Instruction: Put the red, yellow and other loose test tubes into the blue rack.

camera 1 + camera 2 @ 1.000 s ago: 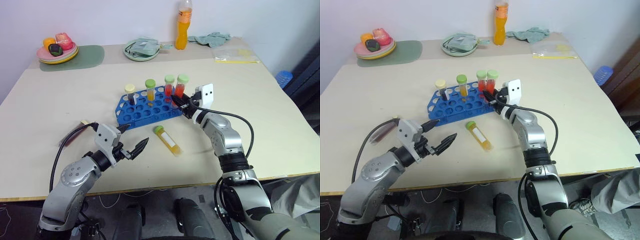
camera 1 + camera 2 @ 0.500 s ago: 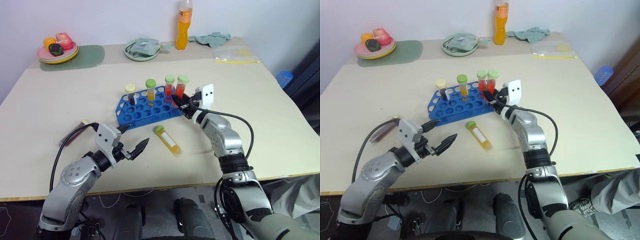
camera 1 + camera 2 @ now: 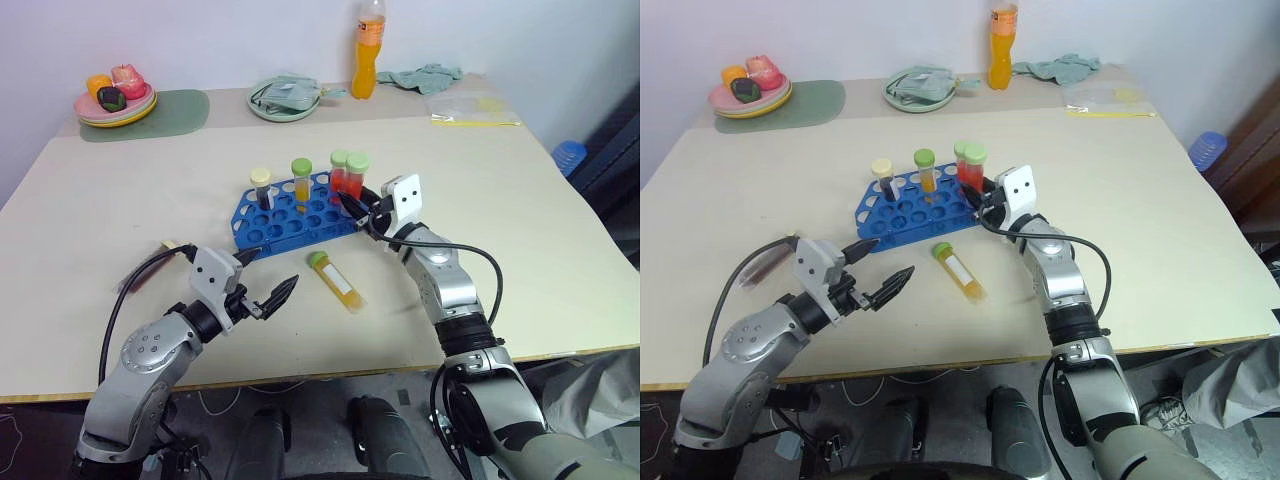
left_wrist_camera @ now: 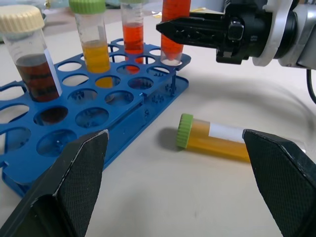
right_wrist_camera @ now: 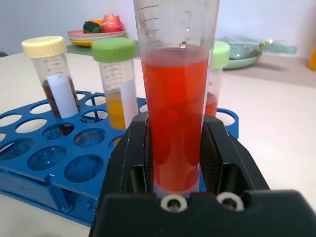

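6 tubes, 1 rack, 2 grippers.

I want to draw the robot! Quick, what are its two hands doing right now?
Left gripper: open, holding nothing, hovering over the table.
Right gripper: shut on the red test tube, at the blue rack.
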Motion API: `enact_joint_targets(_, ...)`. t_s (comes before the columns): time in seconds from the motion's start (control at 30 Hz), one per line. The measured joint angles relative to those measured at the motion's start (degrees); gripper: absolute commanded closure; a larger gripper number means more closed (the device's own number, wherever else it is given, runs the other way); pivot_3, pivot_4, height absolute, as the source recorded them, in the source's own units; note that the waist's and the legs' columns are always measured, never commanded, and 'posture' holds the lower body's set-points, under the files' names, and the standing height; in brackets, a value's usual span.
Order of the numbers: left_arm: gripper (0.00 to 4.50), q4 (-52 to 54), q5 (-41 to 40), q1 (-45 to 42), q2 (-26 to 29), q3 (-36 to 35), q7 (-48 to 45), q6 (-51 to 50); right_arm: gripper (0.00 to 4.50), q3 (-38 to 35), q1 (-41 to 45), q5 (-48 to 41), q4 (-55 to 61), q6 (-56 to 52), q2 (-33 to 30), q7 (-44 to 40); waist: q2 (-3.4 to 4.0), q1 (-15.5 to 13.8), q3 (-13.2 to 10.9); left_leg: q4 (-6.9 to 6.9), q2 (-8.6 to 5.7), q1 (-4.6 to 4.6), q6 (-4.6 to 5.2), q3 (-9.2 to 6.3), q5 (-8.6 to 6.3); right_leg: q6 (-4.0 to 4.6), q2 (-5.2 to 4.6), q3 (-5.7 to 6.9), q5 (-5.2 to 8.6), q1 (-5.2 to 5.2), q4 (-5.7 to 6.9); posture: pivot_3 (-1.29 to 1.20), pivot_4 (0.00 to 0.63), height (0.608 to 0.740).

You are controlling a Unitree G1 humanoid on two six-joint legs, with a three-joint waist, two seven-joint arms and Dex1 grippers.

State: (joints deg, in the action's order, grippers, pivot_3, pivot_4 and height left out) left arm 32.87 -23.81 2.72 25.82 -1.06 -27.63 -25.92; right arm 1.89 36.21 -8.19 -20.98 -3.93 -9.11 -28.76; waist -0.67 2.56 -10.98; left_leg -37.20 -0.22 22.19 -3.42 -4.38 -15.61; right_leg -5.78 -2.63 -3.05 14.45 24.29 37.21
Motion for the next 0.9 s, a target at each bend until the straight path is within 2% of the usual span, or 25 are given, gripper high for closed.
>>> enact_joint_targets(0.9, 0.0, 0.0, 0.0, 0.98, 0.01, 0.0, -0.29, 0.0, 3.67, -0.95, -0.45, -0.03, -0.41, 0.28, -0.87, 0.12, 0.0, -0.01, 0.0, 0.0, 0.0, 0.01, 0.0, 0.0, 0.0, 0.0, -0.01, 0.0, 0.0, 0.0, -0.01, 0.0, 0.15, 0.74)
